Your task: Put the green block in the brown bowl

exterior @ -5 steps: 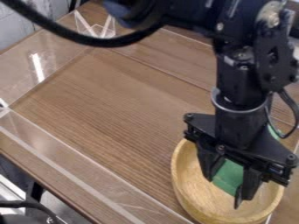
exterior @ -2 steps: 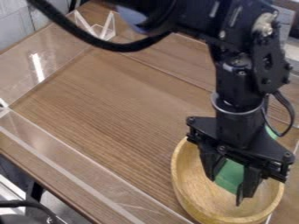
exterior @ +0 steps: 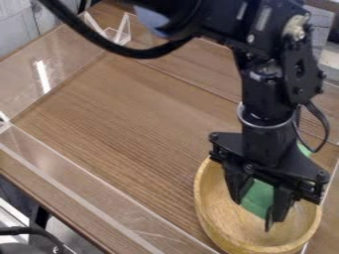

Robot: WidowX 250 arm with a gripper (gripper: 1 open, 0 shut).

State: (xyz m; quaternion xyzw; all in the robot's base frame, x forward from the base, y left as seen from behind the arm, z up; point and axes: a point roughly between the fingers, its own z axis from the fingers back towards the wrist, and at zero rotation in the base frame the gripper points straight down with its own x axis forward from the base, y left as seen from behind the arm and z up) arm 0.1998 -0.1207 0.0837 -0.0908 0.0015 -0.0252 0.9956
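Wooden table [exterior: 119, 119] – grain running diagonally, glare along the left edge. Black robot arm [exterior: 272, 89] reaches down over the brown bowl [exterior: 219, 213] at lower right. Gripper [exterior: 263, 203] points straight down inside the rim, fingers closed on the green block [exterior: 261, 201] – block apparently just above the bowl floor.

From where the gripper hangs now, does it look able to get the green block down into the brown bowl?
Probably yes. The gripper is shut on the green block and already hangs over the brown bowl, inside its rim. Nothing visible lies between block and bowl floor.
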